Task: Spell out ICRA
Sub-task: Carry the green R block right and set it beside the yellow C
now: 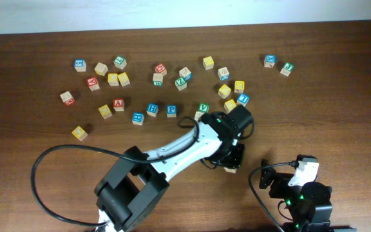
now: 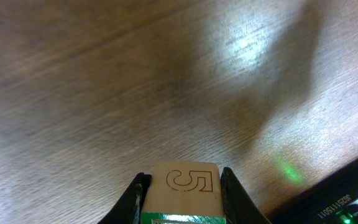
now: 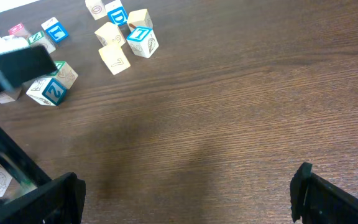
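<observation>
My left gripper (image 1: 230,162) is shut on a wooden letter block (image 2: 184,191); its top face bears an outlined red figure and its near face is green. In the overhead view the block (image 1: 230,169) shows just below the gripper, low over the front middle of the table (image 1: 44,142). My right gripper (image 3: 188,193) is open and empty at the front right, above bare wood; it also shows in the overhead view (image 1: 301,169). Several coloured letter blocks (image 1: 153,109) lie scattered across the far half of the table.
A black cable (image 1: 57,154) loops over the table at the front left. A cluster of blocks (image 3: 122,37) lies ahead of the right gripper at its upper left. The left arm's body (image 3: 11,68) crosses the left edge of the right wrist view.
</observation>
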